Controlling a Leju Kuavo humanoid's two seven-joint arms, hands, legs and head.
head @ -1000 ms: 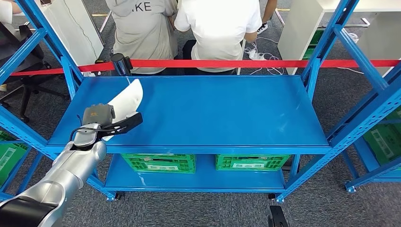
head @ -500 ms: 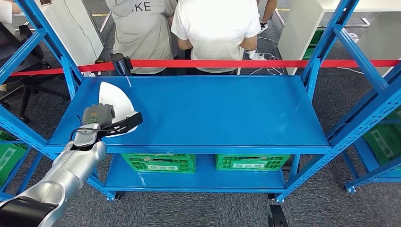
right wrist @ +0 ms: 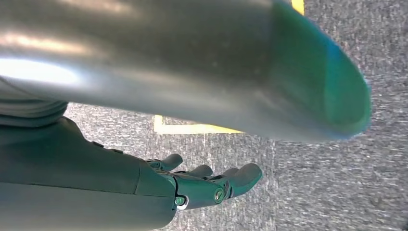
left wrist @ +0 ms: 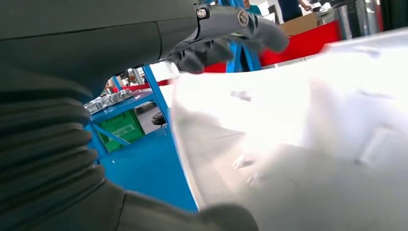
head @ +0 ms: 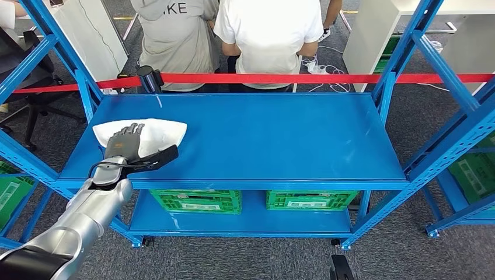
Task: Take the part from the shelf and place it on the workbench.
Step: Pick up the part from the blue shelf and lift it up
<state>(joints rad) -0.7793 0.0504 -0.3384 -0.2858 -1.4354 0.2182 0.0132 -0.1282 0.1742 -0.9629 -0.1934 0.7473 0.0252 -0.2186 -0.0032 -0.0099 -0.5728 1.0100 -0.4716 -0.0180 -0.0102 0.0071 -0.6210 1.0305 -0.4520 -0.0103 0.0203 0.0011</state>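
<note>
The white curved part (head: 162, 132) lies flat on the blue bench top (head: 268, 137), near its left end. My left hand (head: 127, 146) hovers palm down over the part's near side, with its fingers (head: 129, 132) stretched across the white surface and its thumb reaching right past the part's edge. In the left wrist view the part (left wrist: 298, 144) spreads out under the palm, and the dark fingers (left wrist: 226, 29) extend above it without closing round it. My right hand (right wrist: 211, 185) hangs over grey carpet, fingers loosely apart and holding nothing.
Two people stand close behind a red barrier tape (head: 327, 77) at the bench's far edge. Blue rack uprights (head: 403, 55) flank both ends. Green crates (head: 195, 200) sit on the lower shelf. The bench top stretches bare to the right of the part.
The part stood upright in my left hand, tipped over, and now lies flat on the bench. My fingers have spread out on top of it.
</note>
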